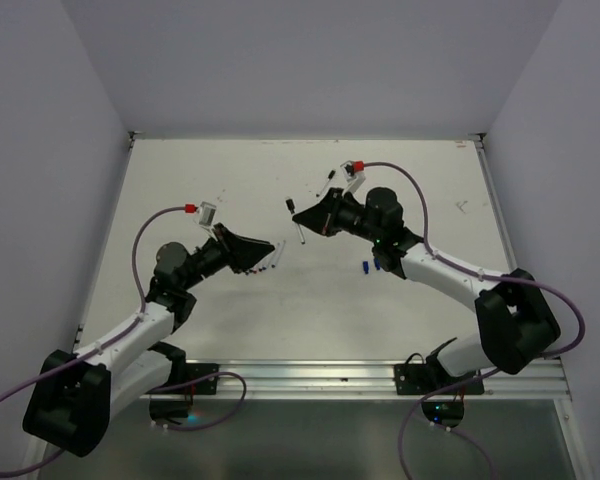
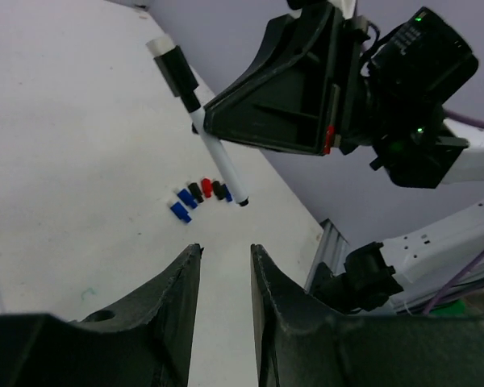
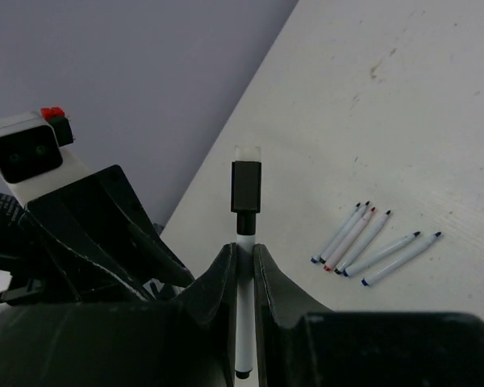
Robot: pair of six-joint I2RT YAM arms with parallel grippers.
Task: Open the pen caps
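My right gripper (image 3: 244, 248) is shut on the white barrel of a pen (image 3: 244, 322), held in the air over the table's middle. That pen's black cap (image 3: 246, 185) is still on and sticks out past the fingertips toward the back of the table. The left gripper stands open with nothing between its fingers, a short way from the cap (image 1: 290, 205). Several loose pen caps (image 2: 198, 196), blue, black and red, lie in a row on the table below the right arm. In the top view my right gripper (image 1: 298, 215) faces my left gripper (image 1: 270, 247).
Several uncapped white pens (image 3: 371, 238) lie side by side on the table under my left gripper. One more capped pen (image 1: 325, 183) lies at the back of the table (image 1: 230, 170). Grey walls close in the back and both sides.
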